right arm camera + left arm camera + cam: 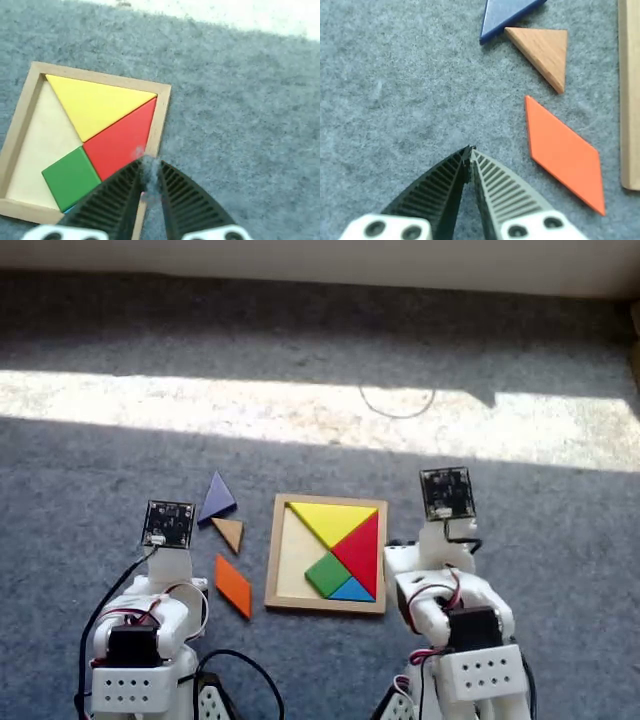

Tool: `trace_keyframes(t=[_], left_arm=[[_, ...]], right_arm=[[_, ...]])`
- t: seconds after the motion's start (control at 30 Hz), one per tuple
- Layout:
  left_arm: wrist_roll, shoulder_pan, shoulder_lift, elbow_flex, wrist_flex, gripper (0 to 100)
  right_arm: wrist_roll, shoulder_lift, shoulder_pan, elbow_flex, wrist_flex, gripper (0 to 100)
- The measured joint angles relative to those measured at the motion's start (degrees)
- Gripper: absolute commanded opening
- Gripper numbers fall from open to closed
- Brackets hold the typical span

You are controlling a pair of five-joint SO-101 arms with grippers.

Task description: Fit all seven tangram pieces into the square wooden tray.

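Note:
The square wooden tray (274, 558) lies on the carpet between the arms and holds a yellow triangle (327, 519), a red triangle (361, 549), a green square (326, 574) and a light blue triangle (352, 590). Its left part is bare wood. Left of it lie a dark blue triangle (216, 498), a wooden triangle (230, 531) and an orange parallelogram (233, 586). My left gripper (469, 150) is shut over bare carpet, beside the orange parallelogram (563, 153). My right gripper (145, 162) is shut above the tray's right rim (159, 120), by the red triangle (122, 141).
Grey-blue carpet covers the floor, with a bright sunlit band (300, 410) across the back. A thin wire loop (398, 403) lies in that band. Cables (235, 665) trail at the left arm's base.

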Motion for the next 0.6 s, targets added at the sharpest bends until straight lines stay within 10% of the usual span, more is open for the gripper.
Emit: trace_keyframes(t=[0.6], left_arm=[[0.00, 0.00, 0.00, 0.00, 0.00, 1]], right_arm=[[0.00, -23.82, 3.96, 17.85, 0.00, 0.9]])
